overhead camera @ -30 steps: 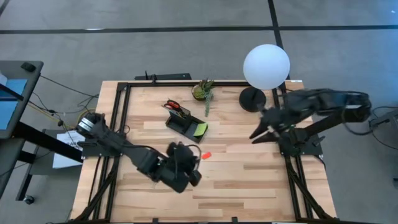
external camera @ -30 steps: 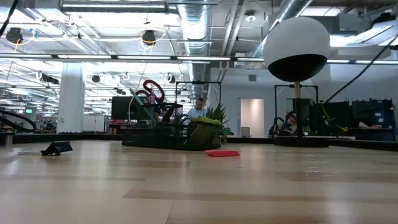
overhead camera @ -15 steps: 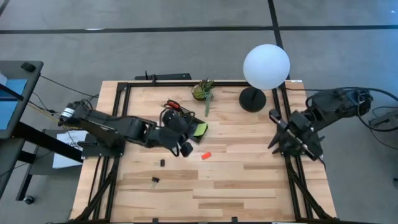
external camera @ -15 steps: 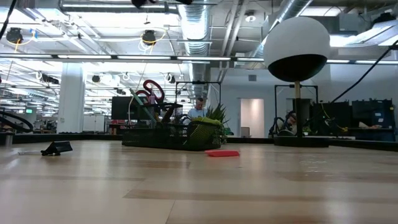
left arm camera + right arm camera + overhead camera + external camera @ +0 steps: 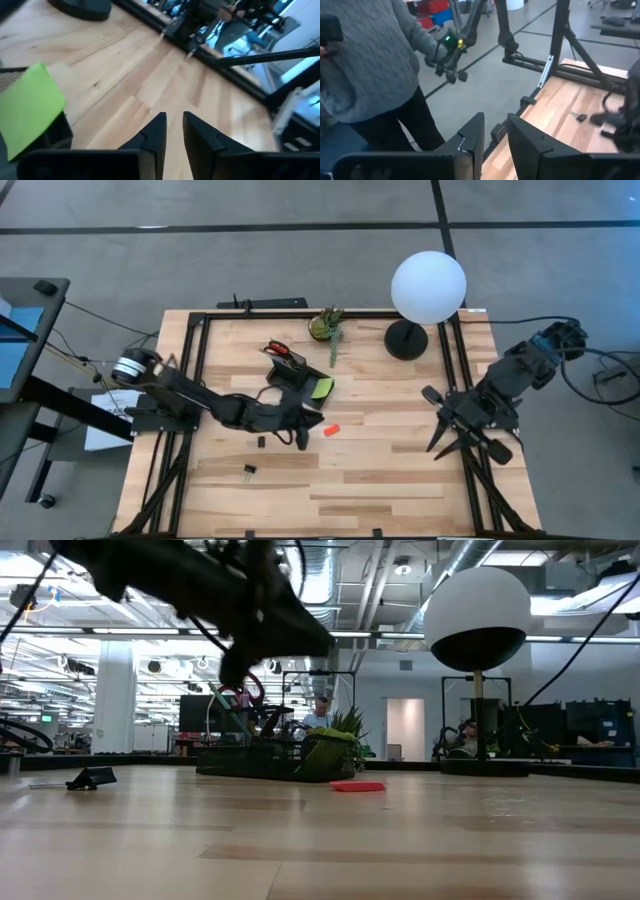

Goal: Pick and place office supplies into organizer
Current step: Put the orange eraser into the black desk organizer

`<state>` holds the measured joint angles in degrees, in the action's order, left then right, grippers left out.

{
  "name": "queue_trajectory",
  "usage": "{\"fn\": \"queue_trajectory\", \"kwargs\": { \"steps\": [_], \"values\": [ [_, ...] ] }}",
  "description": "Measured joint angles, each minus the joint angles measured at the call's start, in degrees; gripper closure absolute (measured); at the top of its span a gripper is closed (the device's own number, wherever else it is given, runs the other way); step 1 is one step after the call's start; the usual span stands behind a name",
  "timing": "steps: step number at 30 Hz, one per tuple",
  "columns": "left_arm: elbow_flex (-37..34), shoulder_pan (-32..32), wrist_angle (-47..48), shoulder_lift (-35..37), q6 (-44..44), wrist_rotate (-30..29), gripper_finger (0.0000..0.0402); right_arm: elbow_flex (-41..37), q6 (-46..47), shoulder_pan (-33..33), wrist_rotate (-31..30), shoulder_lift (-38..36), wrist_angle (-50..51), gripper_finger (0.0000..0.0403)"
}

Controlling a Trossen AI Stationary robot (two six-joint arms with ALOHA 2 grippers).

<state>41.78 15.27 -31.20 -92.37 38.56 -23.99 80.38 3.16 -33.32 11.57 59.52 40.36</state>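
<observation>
Eraser [image 5: 331, 429]: light, rubbery; pinch across short sides. Left pincer [image 5: 303, 432], at its 9 o'clock, slightly spread, holding nothing you can see.

on the bench [image 5: 400, 470]: one organizer [image 5: 296, 383], one pair of red-handled scissors [image 5: 279, 350], one lime-green sticky pad [image 5: 321, 388], one orange eraser [image 5: 331, 429], two black clips [image 5: 249, 470], one potted plant [image 5: 327, 326], one globe lamp [image 5: 428, 287].

Lime-green sticky pad [image 5: 321, 388], red-handled scissors [image 5: 279, 350], black organizer [image 5: 296, 377], orange eraser [image 5: 331, 429], white lamp globe [image 5: 428, 287].
</observation>
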Motion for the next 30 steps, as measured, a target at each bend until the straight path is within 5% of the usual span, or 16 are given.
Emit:
{"fn": "queue_trajectory", "kwargs": {
  "steps": [16, 30],
  "values": [
    [11.1, 0.1, 3.9, -19.2, -5.4, 0.9, 0.0245, 0.0, -0.1, 3.9, -0.1, 1.3, -7.4, 0.0326],
    [14.1, 1.8, 6.0, -28.3, 1.3, -5.6, 0.0251, 0.0, -0.1, 3.8, -0.1, 1.3, -7.5, 0.0326]
  ]
}}
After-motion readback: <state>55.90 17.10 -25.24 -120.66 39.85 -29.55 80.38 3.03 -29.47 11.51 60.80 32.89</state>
